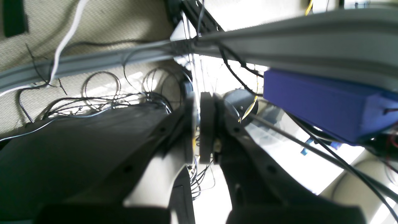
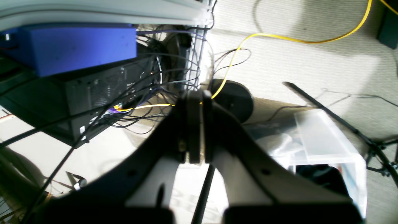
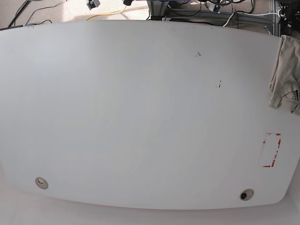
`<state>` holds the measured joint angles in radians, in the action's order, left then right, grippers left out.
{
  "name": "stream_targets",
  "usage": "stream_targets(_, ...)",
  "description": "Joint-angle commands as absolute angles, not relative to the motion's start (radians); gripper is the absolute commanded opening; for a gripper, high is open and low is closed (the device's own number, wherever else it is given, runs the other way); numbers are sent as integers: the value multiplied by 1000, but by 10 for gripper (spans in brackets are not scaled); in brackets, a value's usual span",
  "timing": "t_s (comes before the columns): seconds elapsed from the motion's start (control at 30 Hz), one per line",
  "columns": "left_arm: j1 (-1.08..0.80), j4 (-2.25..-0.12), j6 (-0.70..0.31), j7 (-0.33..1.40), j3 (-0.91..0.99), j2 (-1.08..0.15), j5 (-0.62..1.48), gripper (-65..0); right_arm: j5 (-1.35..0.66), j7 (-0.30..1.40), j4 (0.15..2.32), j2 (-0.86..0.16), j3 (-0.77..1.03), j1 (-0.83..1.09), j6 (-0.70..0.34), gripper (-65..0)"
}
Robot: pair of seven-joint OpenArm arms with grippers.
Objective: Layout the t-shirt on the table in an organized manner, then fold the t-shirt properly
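T-shirt [image 3: 285, 70] bunched at table [image 3: 140, 117] edge, away from both closed jaws.

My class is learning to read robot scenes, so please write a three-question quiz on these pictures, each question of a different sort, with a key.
1. True or false: the t-shirt lies spread flat in the middle of the table.
2. Multiple choice: near which edge of the base view is the red-outlined rectangle mark? A) left B) right C) top
3. Fill in: in both wrist views the jaws of the left gripper and right gripper are ____.

Key
1. False: it is bunched at the table's right edge in the base view.
2. B
3. shut, holding nothing
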<state>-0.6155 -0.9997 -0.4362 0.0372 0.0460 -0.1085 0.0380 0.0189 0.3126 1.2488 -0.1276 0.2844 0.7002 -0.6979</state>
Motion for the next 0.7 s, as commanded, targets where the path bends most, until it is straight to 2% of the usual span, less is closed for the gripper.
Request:
stream_targets(0.0, -582, -946, -404, 30, 22, -113, 13, -650, 35, 297, 1191, -139, 292, 673, -696, -647)
stream_targets(0.13, -527, -842, -361, 28, -7, -110, -7, -650, 65, 282, 1081, -139, 292, 613, -674, -647)
stream_targets(0.33, -447, -713, -355, 28, -42, -107, -7, -650, 74, 219, 946, -142, 294, 550, -644, -645)
stream_targets(0.67, -351, -544, -294, 27, -58, -91, -10, -650, 76, 156, 717, -162, 292, 449, -638, -645)
